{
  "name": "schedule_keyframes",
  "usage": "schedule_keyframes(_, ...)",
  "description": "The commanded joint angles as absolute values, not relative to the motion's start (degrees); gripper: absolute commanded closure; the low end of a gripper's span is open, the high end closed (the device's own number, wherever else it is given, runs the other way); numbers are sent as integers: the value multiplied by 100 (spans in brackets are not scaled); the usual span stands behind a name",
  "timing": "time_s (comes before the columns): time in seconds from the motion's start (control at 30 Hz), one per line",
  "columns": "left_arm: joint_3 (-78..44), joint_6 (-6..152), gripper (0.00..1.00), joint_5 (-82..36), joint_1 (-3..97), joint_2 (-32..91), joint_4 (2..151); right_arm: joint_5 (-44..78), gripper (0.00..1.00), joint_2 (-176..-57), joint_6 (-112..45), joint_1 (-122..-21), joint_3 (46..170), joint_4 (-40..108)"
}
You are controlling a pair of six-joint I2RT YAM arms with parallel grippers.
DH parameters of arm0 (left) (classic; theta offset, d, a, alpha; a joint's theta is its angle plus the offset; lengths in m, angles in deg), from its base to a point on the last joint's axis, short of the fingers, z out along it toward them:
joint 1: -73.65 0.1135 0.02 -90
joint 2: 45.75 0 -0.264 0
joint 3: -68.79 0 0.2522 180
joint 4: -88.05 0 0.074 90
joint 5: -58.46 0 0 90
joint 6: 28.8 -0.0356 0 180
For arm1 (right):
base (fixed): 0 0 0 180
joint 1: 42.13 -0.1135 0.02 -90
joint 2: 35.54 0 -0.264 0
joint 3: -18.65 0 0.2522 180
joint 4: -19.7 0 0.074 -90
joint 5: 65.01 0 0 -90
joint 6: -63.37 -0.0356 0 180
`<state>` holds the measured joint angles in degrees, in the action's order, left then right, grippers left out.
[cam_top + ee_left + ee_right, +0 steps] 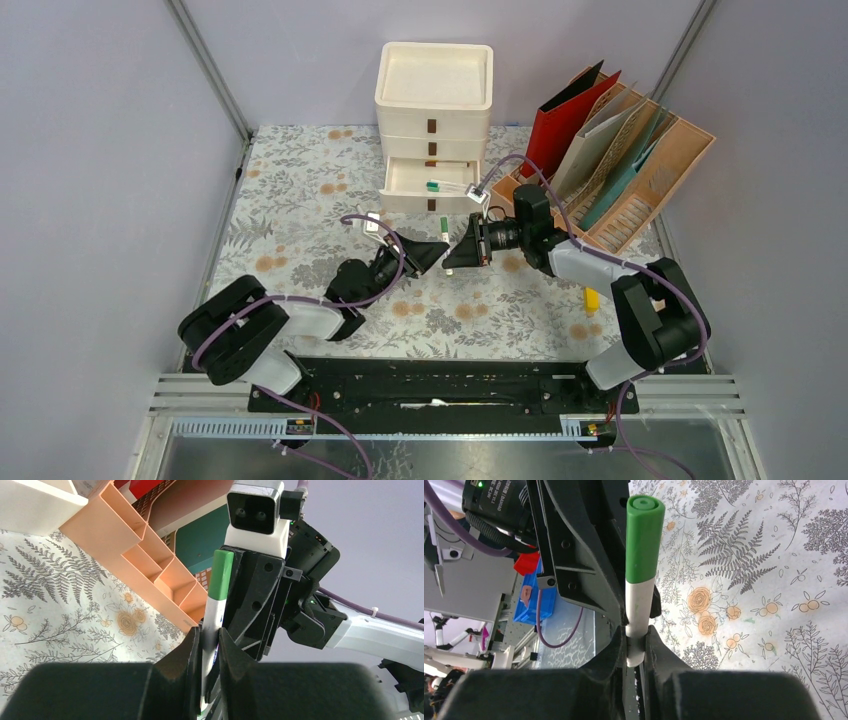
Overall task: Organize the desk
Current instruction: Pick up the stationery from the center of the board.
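Fern-and-flower-printed cloth bench (pixel 300 215) lies below; green-capped white plastic marker (pixel 644 540) is clamped by left gripper (pixel 209 649) and right gripper (pixel 636 646) together. Judged light, stiff, slippery; barrel best gripped.

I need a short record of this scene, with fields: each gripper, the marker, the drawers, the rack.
left gripper: shut on the green-capped marker
right gripper: shut on the same marker, facing the left one
marker: white body, green cap, held off the desk between both arms
drawer unit: bottom drawer open, a second marker inside; upper two closed
file rack: right of the drawers, holding folders
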<state>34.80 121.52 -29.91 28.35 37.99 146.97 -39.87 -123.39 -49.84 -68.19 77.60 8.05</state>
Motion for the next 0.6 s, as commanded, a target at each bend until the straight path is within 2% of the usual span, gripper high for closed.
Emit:
schedule_keyframes(0.0,3346,12182,100,-3098,2812,3757,15114,-3978,96,-12387,-5011,-6901,7860,550)
schedule_keyframes(0.07,3379,12182,100,-3135,2812,3577,14850,-3949,100,-12375,-4966,-6896,7864,586)
schedule_keyframes(0.23,3567,12182,100,-3481,2821,2924,14067,-4048,100,-12338,-4306,-6901,8028,1195)
schedule_keyframes(0.3,3660,11374,34,-3633,2836,2569,13655,-4029,100,-12319,-3964,-6900,8153,1576)
schedule_keyframes(0.33,3685,11187,23,-3705,2851,2375,13388,-4012,100,-12305,-3772,-6899,8234,1801)
schedule_keyframes(0.47,3619,10309,2,-3911,2915,1690,12052,-3803,100,-12225,-2786,-6890,8627,2817)
schedule_keyframes(0.57,3655,9947,1,-4056,3035,1196,11149,-3199,100,-12210,-1847,-6892,9056,4063)
